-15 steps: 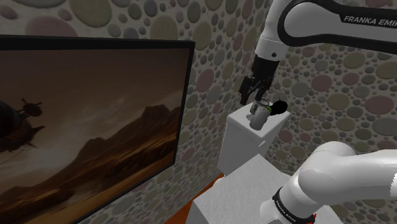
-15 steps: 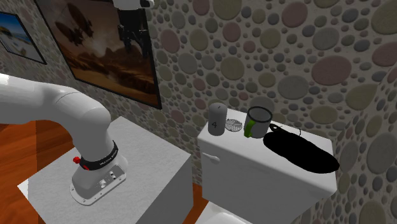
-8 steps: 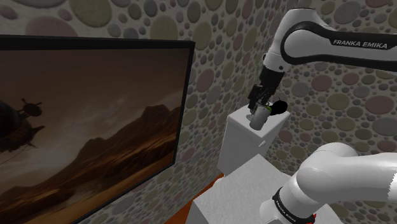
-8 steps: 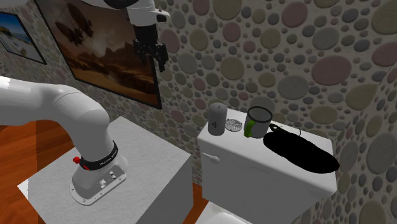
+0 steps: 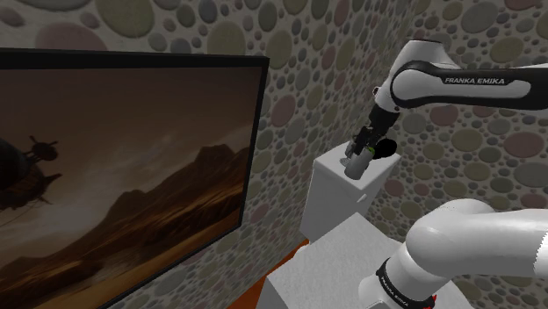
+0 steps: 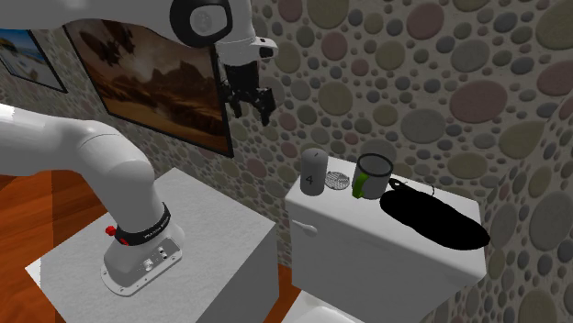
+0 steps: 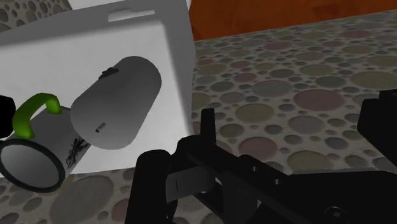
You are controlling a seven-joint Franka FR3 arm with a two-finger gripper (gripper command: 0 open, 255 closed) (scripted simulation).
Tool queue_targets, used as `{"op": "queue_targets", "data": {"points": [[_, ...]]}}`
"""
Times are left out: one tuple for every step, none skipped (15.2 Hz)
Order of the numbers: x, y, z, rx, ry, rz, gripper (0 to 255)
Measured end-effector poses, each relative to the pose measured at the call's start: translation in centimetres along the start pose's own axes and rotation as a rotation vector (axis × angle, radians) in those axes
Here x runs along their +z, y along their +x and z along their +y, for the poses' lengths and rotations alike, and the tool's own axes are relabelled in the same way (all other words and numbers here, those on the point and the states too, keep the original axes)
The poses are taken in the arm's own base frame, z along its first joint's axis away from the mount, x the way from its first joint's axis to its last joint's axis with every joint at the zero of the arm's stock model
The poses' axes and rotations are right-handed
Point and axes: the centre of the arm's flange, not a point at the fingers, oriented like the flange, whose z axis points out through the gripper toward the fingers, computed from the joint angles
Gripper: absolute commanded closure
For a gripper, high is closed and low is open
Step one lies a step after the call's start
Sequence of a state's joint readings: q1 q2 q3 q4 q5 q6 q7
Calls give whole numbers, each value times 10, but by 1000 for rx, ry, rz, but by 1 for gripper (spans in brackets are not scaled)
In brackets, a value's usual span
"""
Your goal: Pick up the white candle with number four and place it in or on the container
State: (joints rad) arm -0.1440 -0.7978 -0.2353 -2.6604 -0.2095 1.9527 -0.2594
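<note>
The candle (image 6: 313, 171) is a grey upright cylinder with a dark number on its side, standing at the left end of a white tank top (image 6: 367, 240). Right of it stands the container, a mug (image 6: 372, 175) with a green handle. My black gripper (image 6: 250, 99) hangs open in the air, above and to the left of the candle and clear of it. In the shoulder view the gripper (image 5: 358, 143) overlaps the candle (image 5: 355, 165) from above. The wrist view has the candle (image 7: 118, 102) and the mug (image 7: 37, 151) ahead of the gripper (image 7: 289, 137), nothing between its fingers.
A small round dish (image 6: 337, 180) sits between candle and mug, and a flat black object (image 6: 433, 218) covers the tank's right part. A large framed landscape picture (image 5: 123, 176) hangs on the pebble-patterned wall. The white stand (image 6: 197, 243) is just left of the tank.
The arm has swung the gripper down and toward the tank, rightward in the second exterior view. The candle, mug and dish have not moved.
</note>
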Motion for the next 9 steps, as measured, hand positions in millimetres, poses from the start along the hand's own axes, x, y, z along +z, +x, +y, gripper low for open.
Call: {"op": "queue_targets", "data": {"points": [[5,-1,9,-3,-4,8,0],[10,0,20,-6,-8,15,0],[20,-2,32,-9,-10,22,0],[25,-3,44,-12,-14,31,0],[28,2,56,-15,-18,39,0],[32,1,67,-17,-22,47,0],[42,1,79,-20,-25,53,0],[46,2,91,-23,-30,62,0],[52,1,101,-26,-34,70,0]]}}
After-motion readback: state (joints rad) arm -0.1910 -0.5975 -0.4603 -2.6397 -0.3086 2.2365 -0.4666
